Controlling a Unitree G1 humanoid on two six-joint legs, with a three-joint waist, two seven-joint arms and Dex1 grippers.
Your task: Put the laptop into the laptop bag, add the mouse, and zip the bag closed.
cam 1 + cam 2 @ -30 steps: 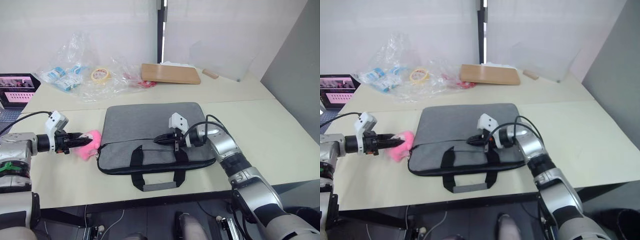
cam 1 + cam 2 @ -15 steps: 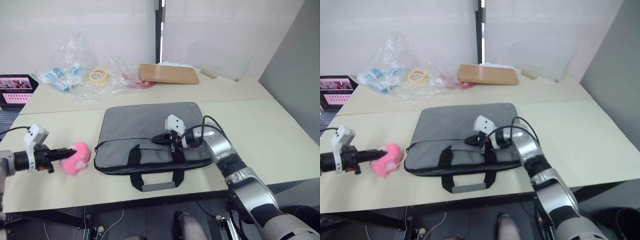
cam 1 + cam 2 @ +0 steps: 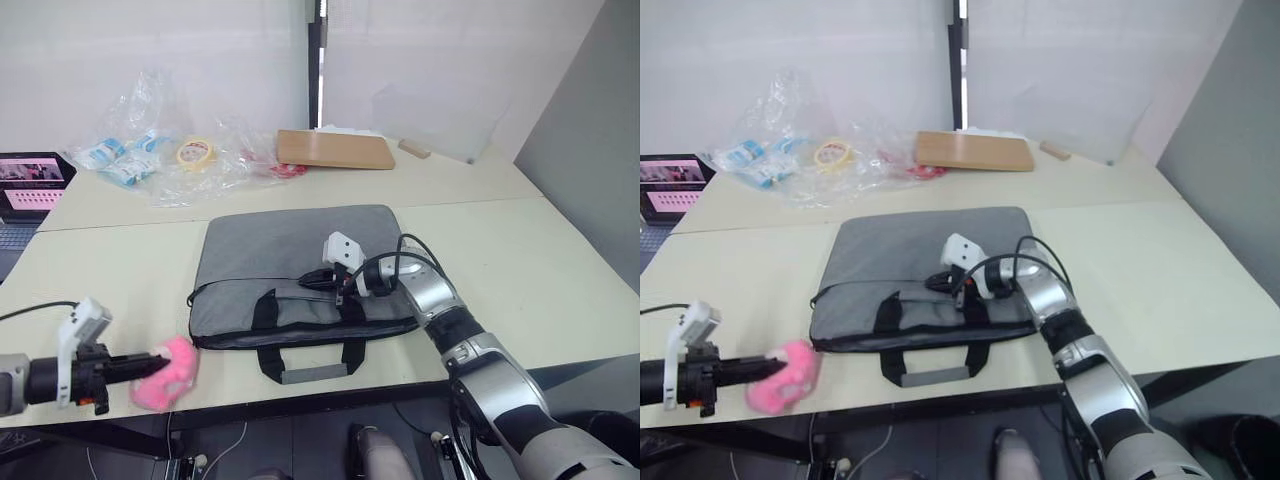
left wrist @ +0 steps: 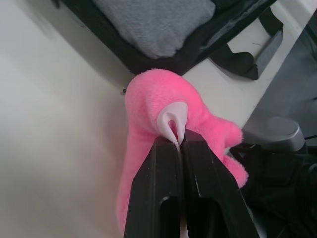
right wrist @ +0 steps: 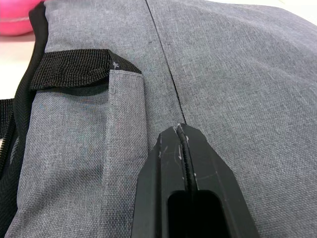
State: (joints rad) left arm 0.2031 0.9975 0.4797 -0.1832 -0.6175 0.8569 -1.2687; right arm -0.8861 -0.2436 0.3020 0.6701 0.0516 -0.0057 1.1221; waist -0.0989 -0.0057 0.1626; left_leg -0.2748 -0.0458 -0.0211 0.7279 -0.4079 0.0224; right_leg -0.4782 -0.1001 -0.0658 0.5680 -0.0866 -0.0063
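laptop bag: grey woven cloth, matt | pink toy: fuzzy plush | board: smooth wood

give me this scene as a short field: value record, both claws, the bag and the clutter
left claw: shut on the pink plush toy, near the front table edge, left of the bag
right claw: shut, tips over the laptop bag top
laptop bag: flat on the table, handles toward the robot
far side of table: wooden board, tape roll, clear plastic bags
far left: small dark laptop, screen lit
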